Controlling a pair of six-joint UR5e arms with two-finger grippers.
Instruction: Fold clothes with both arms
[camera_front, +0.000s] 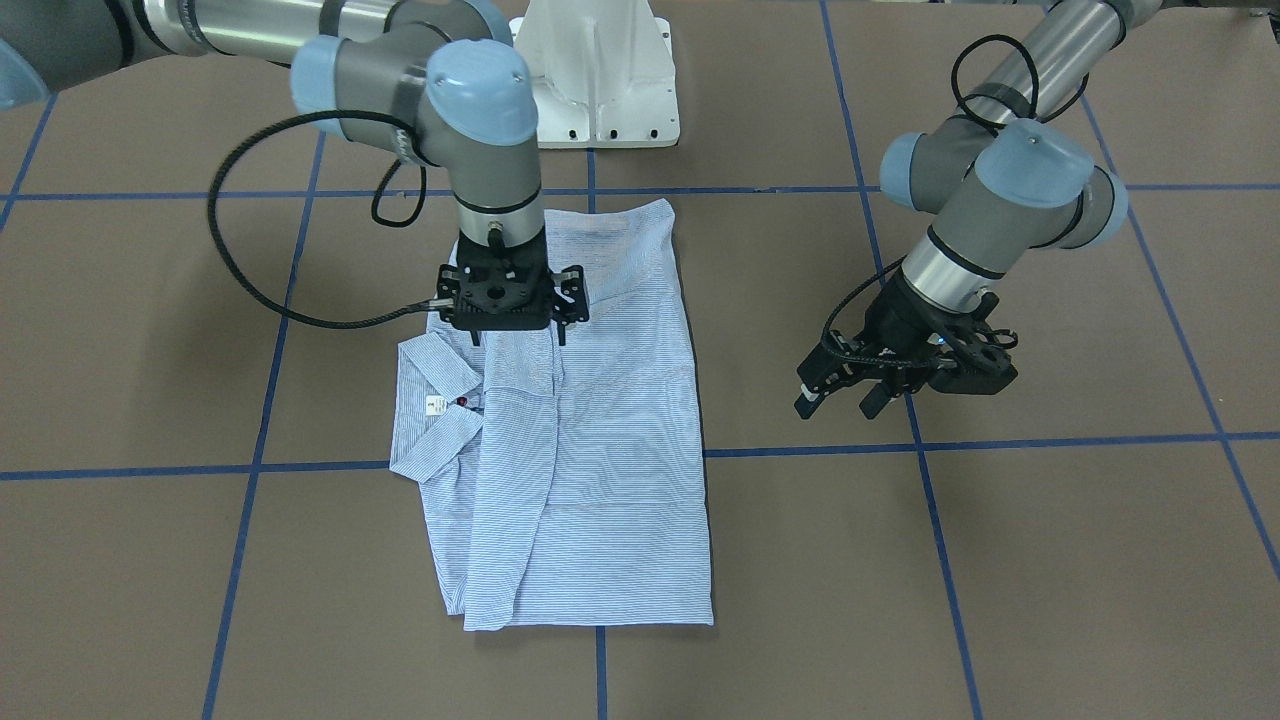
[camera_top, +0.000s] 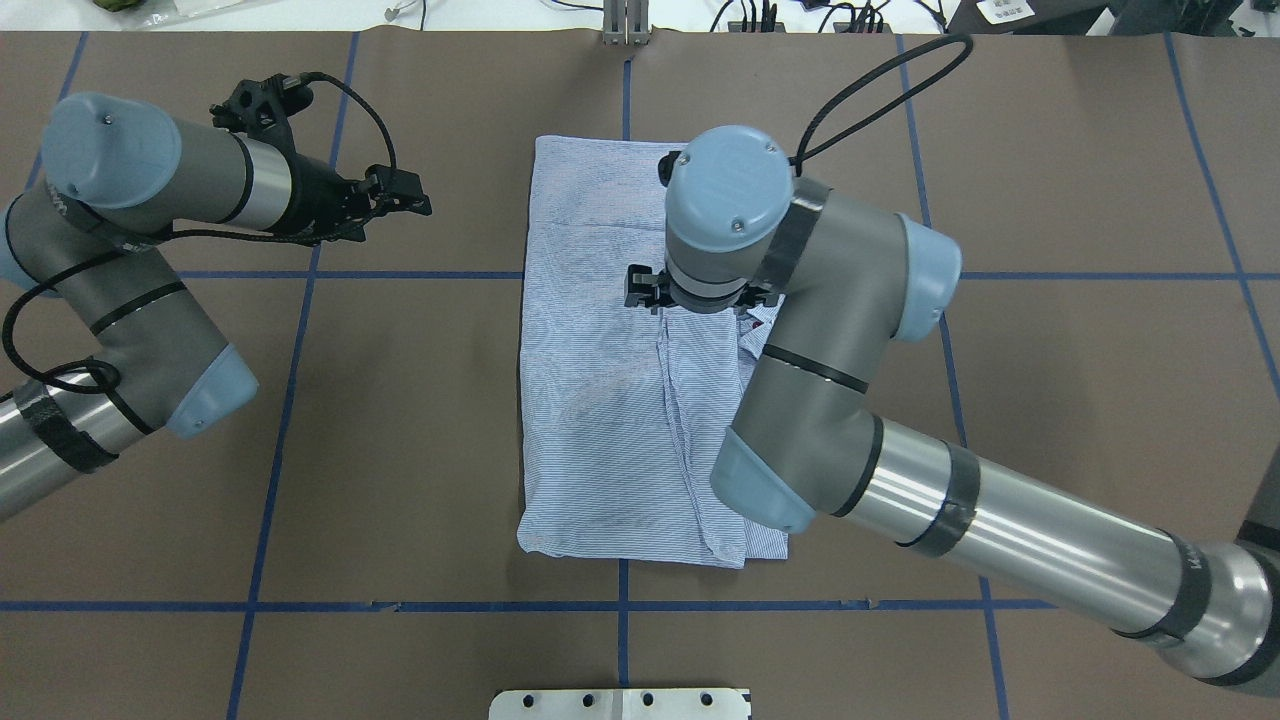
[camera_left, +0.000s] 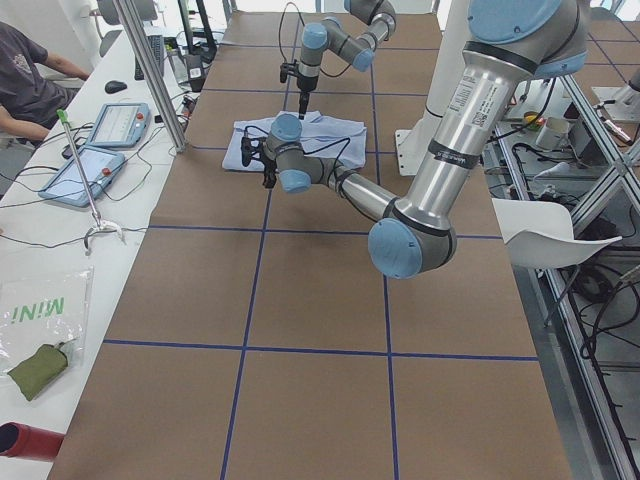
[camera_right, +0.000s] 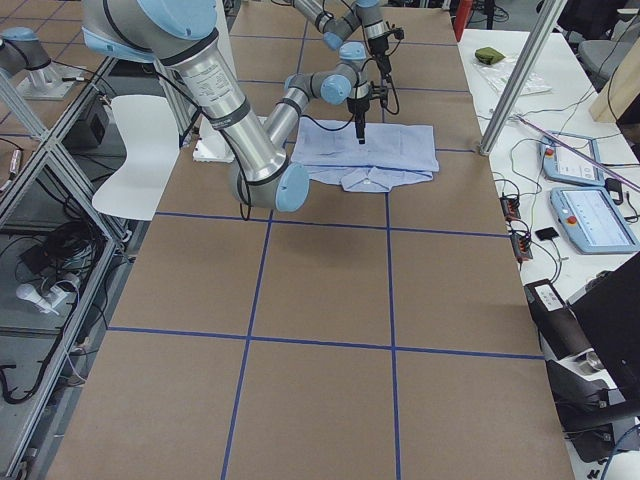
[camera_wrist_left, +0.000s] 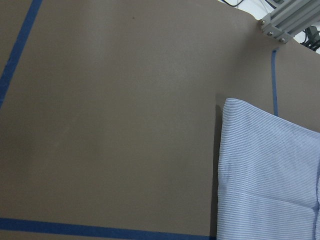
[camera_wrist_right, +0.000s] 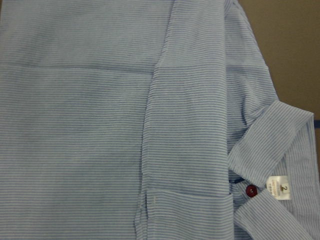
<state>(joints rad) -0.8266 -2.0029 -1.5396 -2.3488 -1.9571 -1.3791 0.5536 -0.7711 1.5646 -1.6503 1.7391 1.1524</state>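
Observation:
The blue-and-white striped shirt (camera_front: 600, 420) (camera_top: 600, 400) lies flat in a folded rectangle at the table's middle. Its collar (camera_front: 430, 440), white label (camera_wrist_right: 279, 187) and red button (camera_wrist_right: 251, 190) are at the end under the right arm. My right gripper (camera_front: 518, 338) points straight down just above the shirt near the collar, open, with nothing between its fingers. My left gripper (camera_front: 838, 403) (camera_top: 418, 195) hangs open and empty over bare table, well off the shirt's side. In the left wrist view only one corner of the shirt (camera_wrist_left: 265, 175) shows.
Blue tape lines (camera_front: 800, 450) divide the brown table into squares. The white pedestal base (camera_front: 600, 80) stands at the robot's edge behind the shirt. A side desk with tablets (camera_left: 100, 150), a metal post (camera_left: 150, 70) and a seated person (camera_left: 30, 80) lies beyond the far edge.

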